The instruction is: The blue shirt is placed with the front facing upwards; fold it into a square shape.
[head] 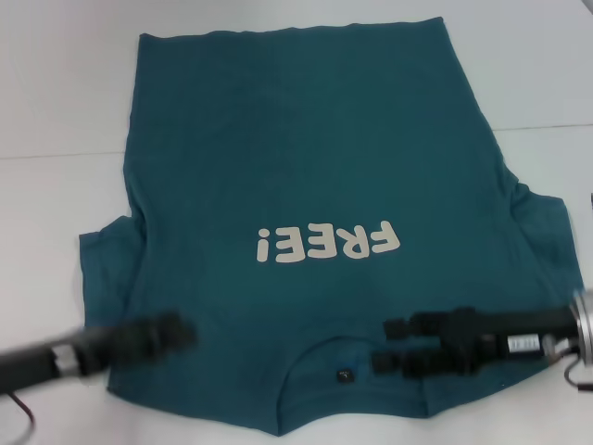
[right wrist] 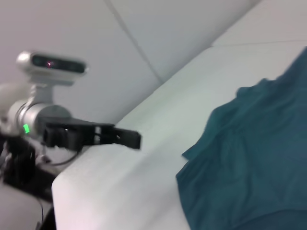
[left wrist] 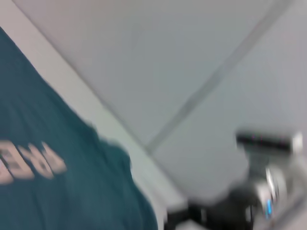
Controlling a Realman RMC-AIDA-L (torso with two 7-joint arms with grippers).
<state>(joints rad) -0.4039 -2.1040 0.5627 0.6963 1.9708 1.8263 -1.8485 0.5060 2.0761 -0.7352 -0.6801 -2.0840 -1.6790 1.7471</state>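
On the white worktop (head: pixel 56 111), in the head view, the blue shirt (head: pixel 315 167) lies flat and face up, its collar (head: pixel 345 371) at the near edge and its hem toward the far edge, cream lettering across the chest. The left gripper (head: pixel 185 332) hovers over the near-left shoulder, smeared, its fingers apart; the right gripper (head: pixel 389 343) sits just beside the collar with fingers parted and holding nothing. To fold well, each should probably pinch a single shoulder edge cleanly, both at matching spots either side of the collar, so the cloth travels level. In the left wrist view, only the shirt's (left wrist: pixel 57 167) sleeve side and part of the lettering show, with the other arm's gripper (left wrist: pixel 177 218) far off and cut by the frame. In the right wrist view, a sleeve of the shirt (right wrist: pixel 249 158) is seen near the worktop's (right wrist: pixel 120 191) corner; the left gripper (right wrist: pixel 129 139) beyond it is indistinct.
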